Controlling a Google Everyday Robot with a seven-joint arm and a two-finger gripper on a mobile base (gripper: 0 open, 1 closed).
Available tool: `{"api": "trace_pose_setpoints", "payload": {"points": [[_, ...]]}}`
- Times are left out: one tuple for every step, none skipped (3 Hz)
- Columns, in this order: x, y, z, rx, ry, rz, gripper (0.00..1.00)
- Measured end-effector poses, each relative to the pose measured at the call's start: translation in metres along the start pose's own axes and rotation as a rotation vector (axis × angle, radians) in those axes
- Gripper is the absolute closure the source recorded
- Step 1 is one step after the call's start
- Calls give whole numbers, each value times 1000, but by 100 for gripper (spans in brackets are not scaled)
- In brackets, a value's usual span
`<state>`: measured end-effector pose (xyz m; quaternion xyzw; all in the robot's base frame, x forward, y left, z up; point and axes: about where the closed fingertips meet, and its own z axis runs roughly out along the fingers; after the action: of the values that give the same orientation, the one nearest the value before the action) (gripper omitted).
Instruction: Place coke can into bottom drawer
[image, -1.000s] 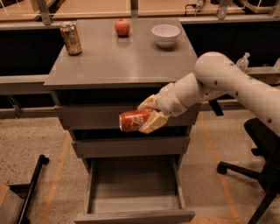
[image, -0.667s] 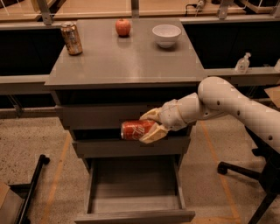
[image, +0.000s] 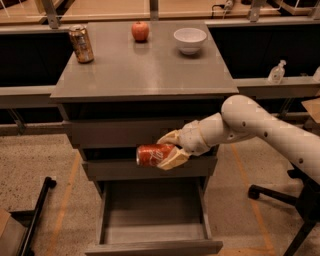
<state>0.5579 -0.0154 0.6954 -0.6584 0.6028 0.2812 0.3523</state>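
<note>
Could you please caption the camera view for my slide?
End effector holds coke can sideways above the open bottom drawer.

warm, dimmish light from above leaves a soft sheen on the cabinet top (image: 145, 70) and dark shadow beneath its overhang, while the gripper (image: 165, 150), clasping the coke can (image: 150, 155) before the middle drawer front, stays lit above the shaded bottom drawer (image: 155, 246).
</note>
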Motion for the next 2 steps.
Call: {"api": "trace_pose_setpoints", "payload": {"points": [[37, 9, 30, -27, -15, 46, 100], [79, 18, 58, -32, -23, 106, 100]]}}
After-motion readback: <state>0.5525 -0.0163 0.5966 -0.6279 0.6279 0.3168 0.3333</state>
